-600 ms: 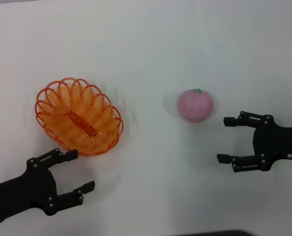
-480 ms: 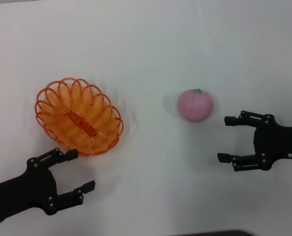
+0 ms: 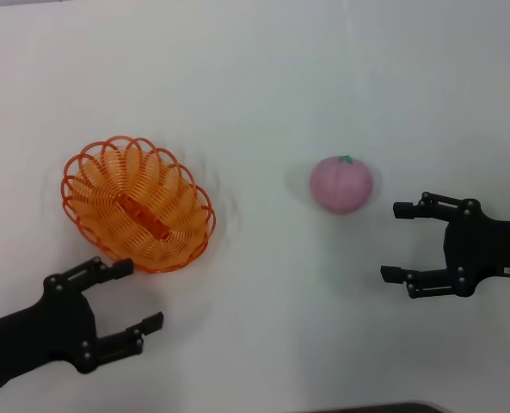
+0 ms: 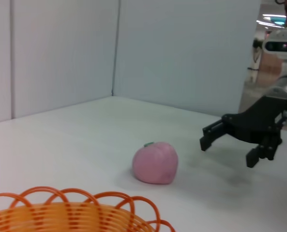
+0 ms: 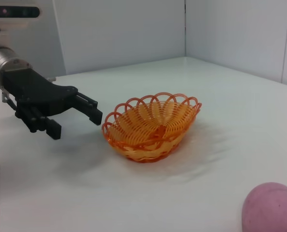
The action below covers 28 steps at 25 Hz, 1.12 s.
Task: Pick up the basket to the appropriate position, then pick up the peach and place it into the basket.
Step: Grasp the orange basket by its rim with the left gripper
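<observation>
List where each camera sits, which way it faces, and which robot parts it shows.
Head view: looks down on the table; basket, peach, open left gripper and open right gripper.
Left wrist view: low near the basket, facing across the peach to the right gripper; own fingers unseen.
Right wrist view: low by the peach, facing the basket and left gripper.
All views share basket and peach.

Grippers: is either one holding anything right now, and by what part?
Nothing is held. The left gripper is open beside the basket; the right gripper is open beside the peach.
</observation>
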Available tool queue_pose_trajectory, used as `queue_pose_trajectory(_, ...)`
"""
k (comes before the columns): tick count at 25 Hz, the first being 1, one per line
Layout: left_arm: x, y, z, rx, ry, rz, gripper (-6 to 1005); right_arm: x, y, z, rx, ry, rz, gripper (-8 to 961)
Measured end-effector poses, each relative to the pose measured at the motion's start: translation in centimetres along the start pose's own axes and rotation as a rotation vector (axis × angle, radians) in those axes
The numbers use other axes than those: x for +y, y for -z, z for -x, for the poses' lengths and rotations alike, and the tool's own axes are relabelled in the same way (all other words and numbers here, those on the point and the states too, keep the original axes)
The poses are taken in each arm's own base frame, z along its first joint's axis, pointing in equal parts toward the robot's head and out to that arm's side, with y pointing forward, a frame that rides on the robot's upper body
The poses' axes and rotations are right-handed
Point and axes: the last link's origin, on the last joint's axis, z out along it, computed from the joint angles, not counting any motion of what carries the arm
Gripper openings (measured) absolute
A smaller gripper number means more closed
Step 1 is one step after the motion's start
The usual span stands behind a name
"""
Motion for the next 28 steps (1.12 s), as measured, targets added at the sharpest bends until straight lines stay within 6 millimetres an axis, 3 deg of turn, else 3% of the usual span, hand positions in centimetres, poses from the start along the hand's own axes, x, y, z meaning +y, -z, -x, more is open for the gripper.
queue_pose_trajectory(12,-2.2,2.9,-2.6,0.197,0.217,-0.167,816,-0.4,-0.1,0.3,-0.005,-0.040,-0.003,949)
queue_pose_trajectory(21,-5.4,2.8,-4.7,0.235,0.498,-0.188,816,-0.4,-0.1,0.5,-0.010,-0.051,0.002,949)
queue_pose_trajectory(28,-8.0,2.7,-6.5,0.164,0.643,-0.187,815,-0.4,-0.1,0.5,-0.010,-0.062,0.002,949)
